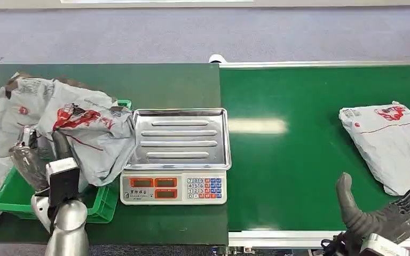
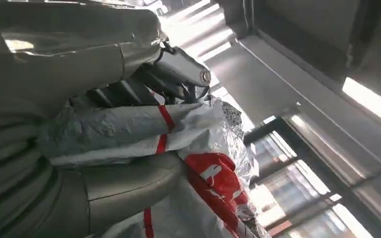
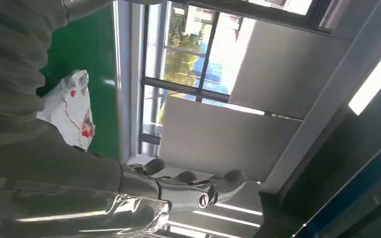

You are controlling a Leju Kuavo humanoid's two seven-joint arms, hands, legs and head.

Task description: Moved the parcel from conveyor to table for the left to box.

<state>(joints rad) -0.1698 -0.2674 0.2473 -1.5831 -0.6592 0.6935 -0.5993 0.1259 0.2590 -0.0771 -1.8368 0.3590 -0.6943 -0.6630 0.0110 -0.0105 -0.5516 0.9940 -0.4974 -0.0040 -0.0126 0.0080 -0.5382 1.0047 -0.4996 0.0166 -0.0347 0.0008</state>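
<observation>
The left hand point(image 1: 53, 160) grips a crumpled grey plastic mailer bag with red print point(image 1: 85, 128) above the green plastic crate point(image 1: 10, 198) on the table point(image 1: 171, 85); what the crate holds is hidden. The right hand point(image 1: 389, 213) hovers empty, fingers spread, beside a second grey mailer parcel point(image 1: 389, 141) on the green conveyor belt point(image 1: 288, 160). That parcel looks soft, light and slippery, so best grasped across its bulging middle.
</observation>
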